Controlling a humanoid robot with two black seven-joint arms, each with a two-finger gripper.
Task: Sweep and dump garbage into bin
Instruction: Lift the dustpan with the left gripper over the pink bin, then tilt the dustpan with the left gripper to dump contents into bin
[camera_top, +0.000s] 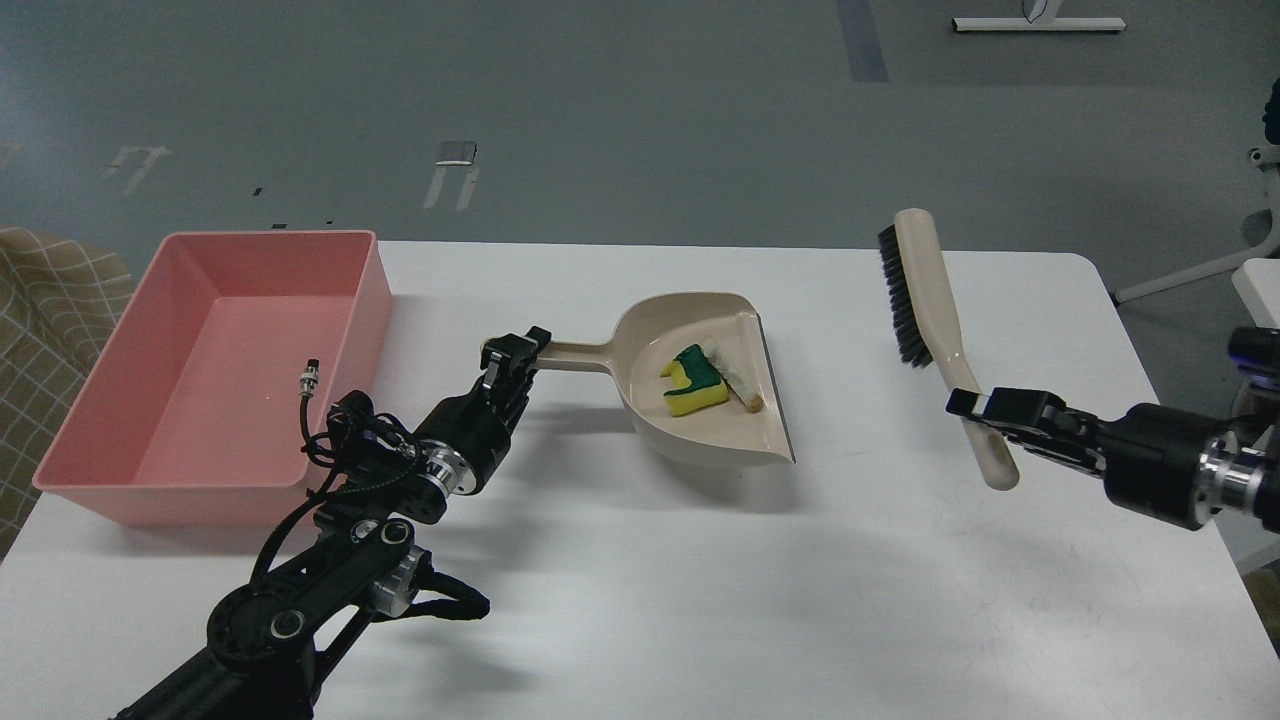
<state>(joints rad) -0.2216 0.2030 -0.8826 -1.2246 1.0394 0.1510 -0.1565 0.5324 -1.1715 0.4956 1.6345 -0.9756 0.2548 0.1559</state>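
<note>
The yellow sponge piece with a green layer (694, 381) and the pale cream scrap (733, 379) lie inside the beige dustpan (700, 425). My left gripper (505, 357) is shut on the end of the dustpan's handle and holds the pan lifted off the table, tilted. My right gripper (975, 408) is shut on the handle of a beige brush with black bristles (921, 286), held up over the table's right side. The salmon-pink bin (220, 355) stands at the table's left, with nothing in it that I can see.
The white table (700, 590) has its right edge near my right arm. A checked beige cloth (45, 300) lies beyond the bin at the left. White furniture legs (1200, 270) stand on the grey floor at the right.
</note>
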